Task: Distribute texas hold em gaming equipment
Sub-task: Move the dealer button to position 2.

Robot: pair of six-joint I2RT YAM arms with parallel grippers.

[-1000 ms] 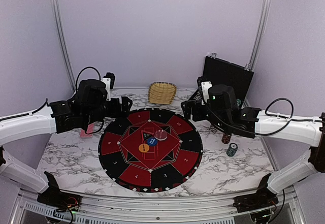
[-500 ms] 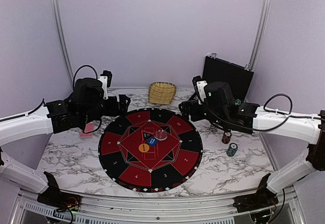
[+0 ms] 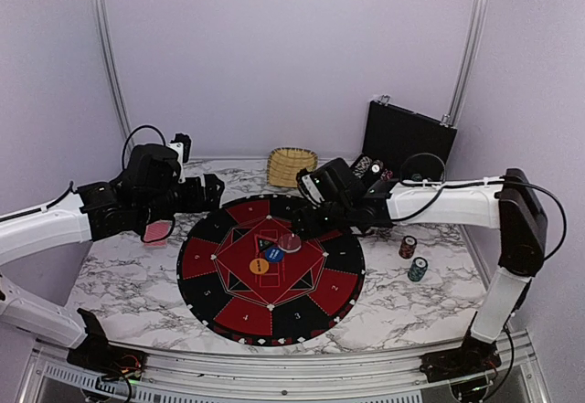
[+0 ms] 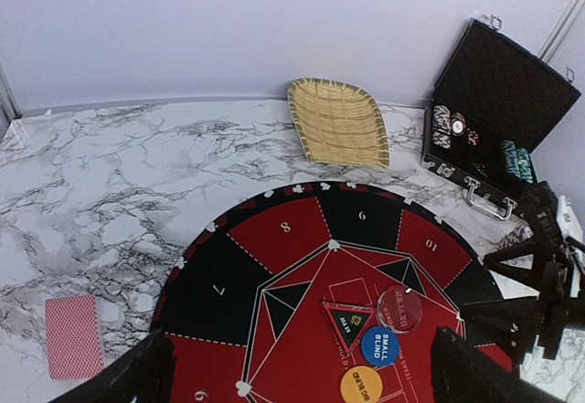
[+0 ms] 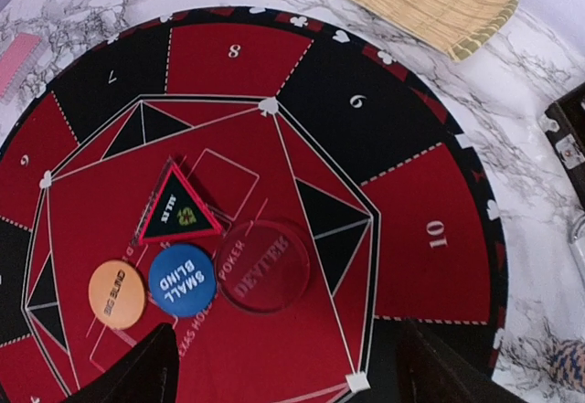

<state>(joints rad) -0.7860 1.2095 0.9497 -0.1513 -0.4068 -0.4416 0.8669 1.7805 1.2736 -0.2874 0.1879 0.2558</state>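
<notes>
On the marble tabletop (image 3: 119,275) a large round black-and-red mat (image 3: 219,298) takes the middle, and the three button discs lie close together at its centre: the orange disc (image 5: 117,294), the blue disc (image 5: 182,280) just beside it, and the clear pinkish disc (image 5: 263,266) on the blue one's other side. A small triangular marker (image 5: 179,209) lies just beyond the blue disc. The right gripper (image 5: 283,339) hangs above the far right part of the mat, near these discs; its two fingers stand wide apart and grasp nothing. The left gripper (image 4: 303,339) is over the far left rim of the mat, also spread wide with nothing between the fingers. Near the left edge of the tabletop, off the mat, lie the red-backed playing cards (image 4: 75,335) in one neat stack. Near the right edge, also off the mat, stand two short stacks close to each other: the dark red chips (image 3: 408,247) and the teal-and-white chips (image 3: 418,269). At the far edge sits a wicker basket (image 4: 338,121), and in the far right corner an open black case (image 4: 494,101) with more chips (image 4: 442,125) inside.
</notes>
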